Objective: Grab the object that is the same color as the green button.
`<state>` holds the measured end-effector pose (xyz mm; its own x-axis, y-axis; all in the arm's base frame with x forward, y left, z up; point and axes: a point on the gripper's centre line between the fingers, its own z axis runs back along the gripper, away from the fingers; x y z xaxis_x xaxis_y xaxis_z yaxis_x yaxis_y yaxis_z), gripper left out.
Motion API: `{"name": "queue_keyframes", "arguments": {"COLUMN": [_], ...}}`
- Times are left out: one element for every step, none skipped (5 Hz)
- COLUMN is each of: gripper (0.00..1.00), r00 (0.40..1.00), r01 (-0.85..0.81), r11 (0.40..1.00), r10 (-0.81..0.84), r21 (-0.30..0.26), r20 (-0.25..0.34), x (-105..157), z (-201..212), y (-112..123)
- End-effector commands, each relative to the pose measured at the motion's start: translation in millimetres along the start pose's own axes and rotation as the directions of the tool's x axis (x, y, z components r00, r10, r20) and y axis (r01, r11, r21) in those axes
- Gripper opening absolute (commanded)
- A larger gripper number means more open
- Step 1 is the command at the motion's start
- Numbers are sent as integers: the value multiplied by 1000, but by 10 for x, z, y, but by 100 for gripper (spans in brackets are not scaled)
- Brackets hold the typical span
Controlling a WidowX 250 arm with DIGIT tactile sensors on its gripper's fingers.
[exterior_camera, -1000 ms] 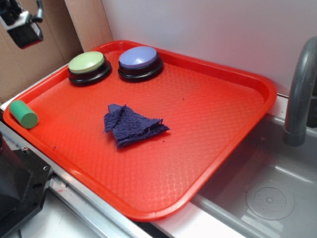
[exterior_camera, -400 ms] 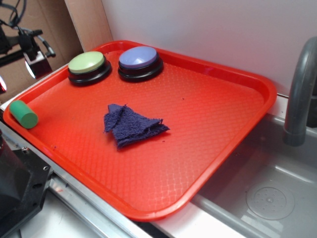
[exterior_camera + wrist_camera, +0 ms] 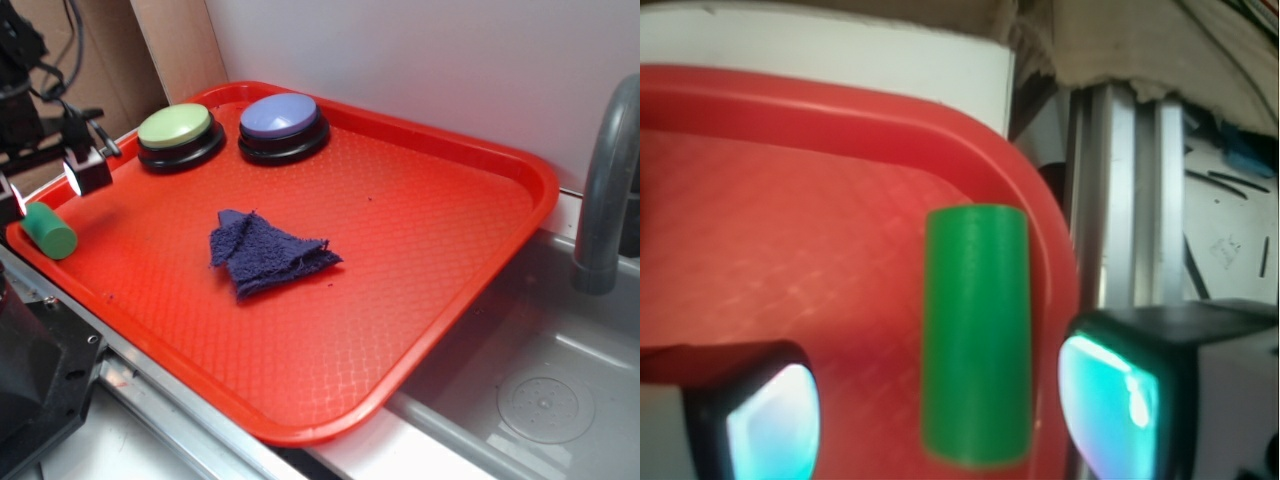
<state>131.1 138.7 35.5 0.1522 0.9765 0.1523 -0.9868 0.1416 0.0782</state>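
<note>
The object, a small green cylinder (image 3: 48, 230), lies on its side at the near-left corner of the red tray (image 3: 420, 250), against the rim. My gripper (image 3: 50, 188) hangs open just above it. In the wrist view the cylinder (image 3: 975, 335) lies lengthwise between the two pads, nearer the right pad (image 3: 1110, 400) than the left pad (image 3: 770, 420), with a gap on both sides; the gripper (image 3: 940, 415) is open. The green button (image 3: 178, 135), lime-topped on a black base, stands at the tray's far-left corner.
A blue-purple button (image 3: 283, 126) stands beside the green one. A crumpled dark blue cloth (image 3: 265, 253) lies mid-tray. A grey sink basin (image 3: 540, 400) and faucet pipe (image 3: 605, 190) are to the right. A metal rail (image 3: 1120, 200) runs just outside the tray rim by the cylinder.
The gripper has come down from the upper left and now hangs over the green cylinder with a finger on each side. Nothing on the tray has moved.
</note>
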Motion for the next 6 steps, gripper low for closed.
{"name": "queue_keyframes", "arguments": {"gripper": [100,98,0,0,0,0], "r00": [999,1000,1000,1000,1000,995], "r01": [-22,-15,4,17,25,101], "r11": [999,1000,1000,999,999,993], "r10": [22,15,-3,-17,-25,-100], "r21": [28,1,-19,-29,-34,-62], "r20": [28,18,16,10,6,19], "x": [75,70,59,45,37,6], "z": [-122,-129,-124,-114,-97,18], "y": [27,1,-22,-35,-47,-99]}}
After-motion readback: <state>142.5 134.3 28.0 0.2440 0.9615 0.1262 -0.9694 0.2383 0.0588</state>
